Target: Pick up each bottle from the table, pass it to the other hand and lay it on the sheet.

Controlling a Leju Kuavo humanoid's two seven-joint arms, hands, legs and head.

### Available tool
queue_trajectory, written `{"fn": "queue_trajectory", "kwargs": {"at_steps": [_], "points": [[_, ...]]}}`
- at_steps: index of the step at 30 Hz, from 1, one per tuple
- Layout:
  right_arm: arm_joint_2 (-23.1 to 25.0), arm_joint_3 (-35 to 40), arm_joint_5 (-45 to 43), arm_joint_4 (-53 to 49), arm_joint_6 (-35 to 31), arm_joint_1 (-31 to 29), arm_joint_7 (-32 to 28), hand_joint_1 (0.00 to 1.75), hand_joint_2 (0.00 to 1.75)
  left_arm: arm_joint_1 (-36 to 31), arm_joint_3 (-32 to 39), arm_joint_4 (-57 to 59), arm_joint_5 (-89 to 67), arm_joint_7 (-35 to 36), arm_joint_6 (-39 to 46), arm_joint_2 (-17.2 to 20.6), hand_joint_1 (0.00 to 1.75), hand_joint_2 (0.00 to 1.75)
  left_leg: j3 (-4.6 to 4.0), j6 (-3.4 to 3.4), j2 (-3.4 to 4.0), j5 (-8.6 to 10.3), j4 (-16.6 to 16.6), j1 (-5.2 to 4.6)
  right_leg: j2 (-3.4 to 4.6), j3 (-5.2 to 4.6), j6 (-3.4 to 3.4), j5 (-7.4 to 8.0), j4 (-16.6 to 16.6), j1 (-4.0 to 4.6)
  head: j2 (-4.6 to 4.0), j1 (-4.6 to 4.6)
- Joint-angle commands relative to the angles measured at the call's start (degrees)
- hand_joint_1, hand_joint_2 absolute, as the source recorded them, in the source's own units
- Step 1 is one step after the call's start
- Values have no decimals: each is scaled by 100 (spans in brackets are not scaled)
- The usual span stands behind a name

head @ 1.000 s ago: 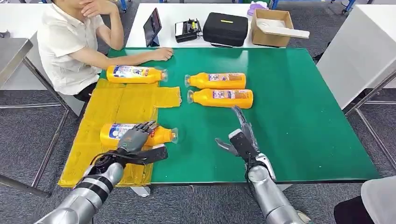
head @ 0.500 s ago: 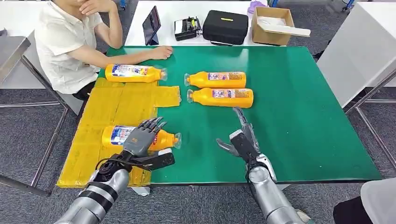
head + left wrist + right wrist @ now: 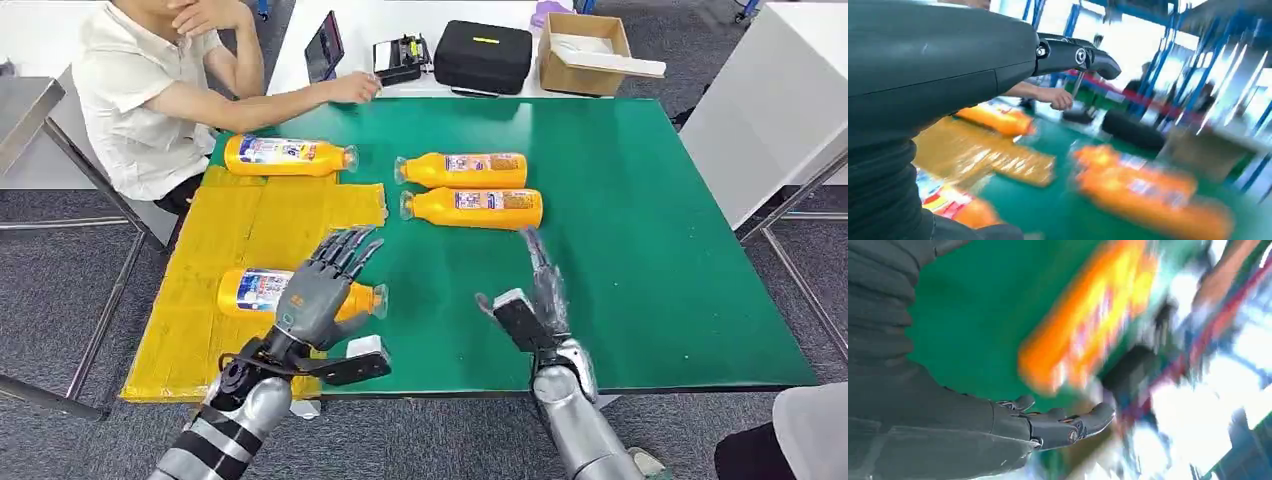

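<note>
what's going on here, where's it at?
Two orange bottles lie on the yellow sheet: one at its far end, one at its near end. The left hand is above the near one, fingers spread, holding nothing. Two more bottles lie side by side on the green table, not yet picked up. The right hand is open just short of the closer one. A person's hand rests at the table's far edge.

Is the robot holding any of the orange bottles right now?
No, left hand and right hand hover with fingers spread, holding nothing.
</note>
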Motion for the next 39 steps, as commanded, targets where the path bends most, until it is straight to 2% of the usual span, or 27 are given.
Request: {"fn": "queue_trajectory", "kwargs": {"at_steps": [1, 4, 6, 19, 22, 26, 36, 39], "points": [[-809, 616, 2923, 1291, -890, -850, 1853, 0, 175, 612, 13, -644, 2169, -315, -352, -612, 0, 175, 13, 3, 12, -10, 4, 4, 4, 18, -14, -4, -8, 7, 0, 0], [-891, 758, 2946, 2105, -667, -1407, 1931, 0, 175, 746, -36, -457, 3112, -258, -856, -762, 0, 175, 21, 3, 25, -12, 3, 0, 13, 25, -20, 2, -11, 6, 0, -2], [-889, 792, 2919, 2291, -628, -1569, 1913, 0, 175, 773, -91, -336, 3396, -234, -958, -832, 0, 175, 11, 4, 22, -10, 5, 0, 13, 18, -18, 5, -10, 4, 0, -2], [-863, 813, 2924, 2284, -654, -1542, 1930, 0, 175, 730, -87, -330, 3417, -238, -947, -810, 0, 175, 4, 10, 11, -1, 3, -1, 3, 7, -4, 6, -6, 3, 0, -2], [-862, 915, 2913, 2358, -513, -1660, 2013, 0, 175, 754, -190, -224, 3874, -96, -1211, -863, 0, 175, 13, 10, 20, -9, 8, 3, 9, 18, -13, 3, -7, 9, 0, -2], [-760, 1036, 2755, 2587, -186, -1750, 1964, 0, 175, 644, -434, -185, 3644, -267, -868, -840, 0, 175, 4, 8, 23, -6, 8, 1, 13, 7, -13, 7, -4, 6, 0, -2], [-730, 1259, 2701, 3029, 247, -1987, 2075, 0, 175, 541, -534, -201, 3632, -287, -684, -821, 0, 175, 2, 9, 21, -4, 5, -2, 11, 4, -9, 6, -2, 2, 0, -2], [-687, 1314, 2606, 3349, 942, -2160, 2381, 0, 175, 519, -552, -147, 3697, -239, -689, -807, 0, 175, 2, 8, 27, -6, 7, -1, 17, 3, -9, 7, -2, 4, 0, -2]]}}
